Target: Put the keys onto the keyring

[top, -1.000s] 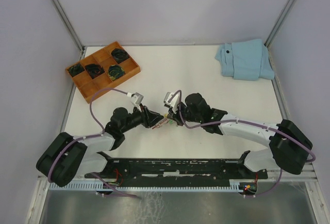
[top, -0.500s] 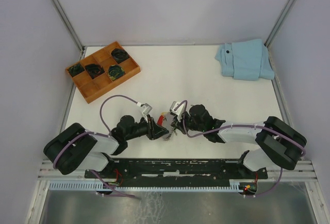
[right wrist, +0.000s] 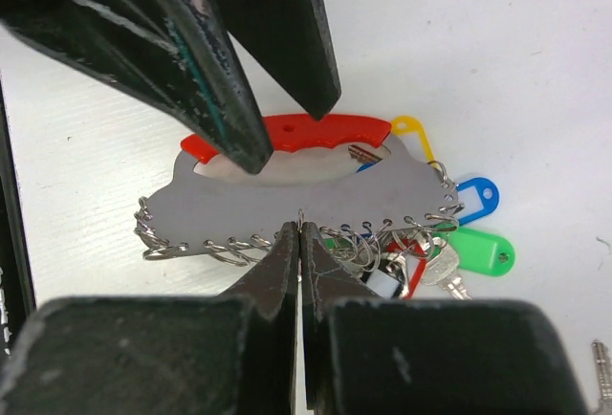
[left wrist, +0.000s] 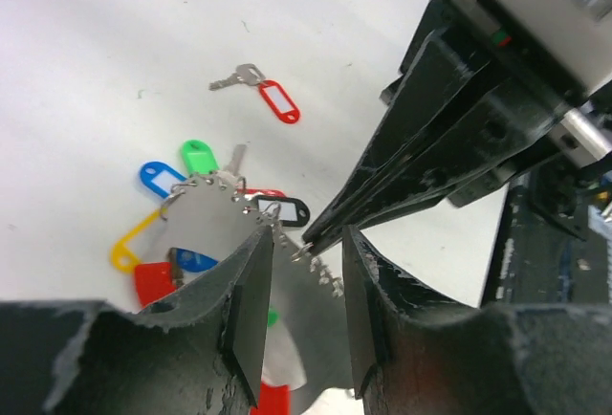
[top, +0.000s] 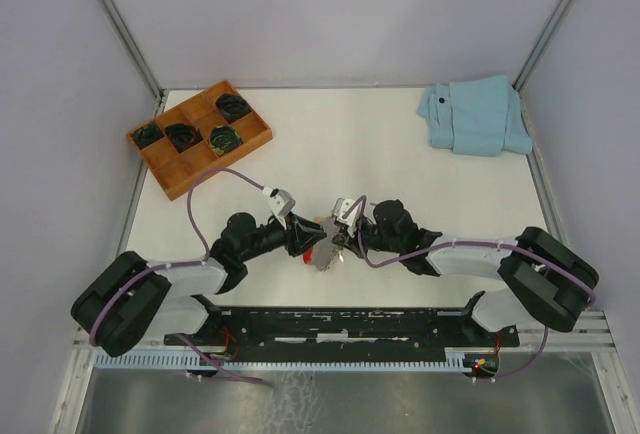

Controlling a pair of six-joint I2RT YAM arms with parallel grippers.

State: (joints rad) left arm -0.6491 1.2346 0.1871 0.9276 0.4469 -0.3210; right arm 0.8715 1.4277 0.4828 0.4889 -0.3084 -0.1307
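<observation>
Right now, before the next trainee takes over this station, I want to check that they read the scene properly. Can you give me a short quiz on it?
1. True or false: the right gripper is shut on a small wire loop at the edge of the keyring.
2. Which colour is the tag on the key lying well apart from the bunch? A green, B red, C yellow.
3. What lies in the far right corner of the table?
Key: 1 true. 2 B. 3 a folded light blue cloth.
</observation>
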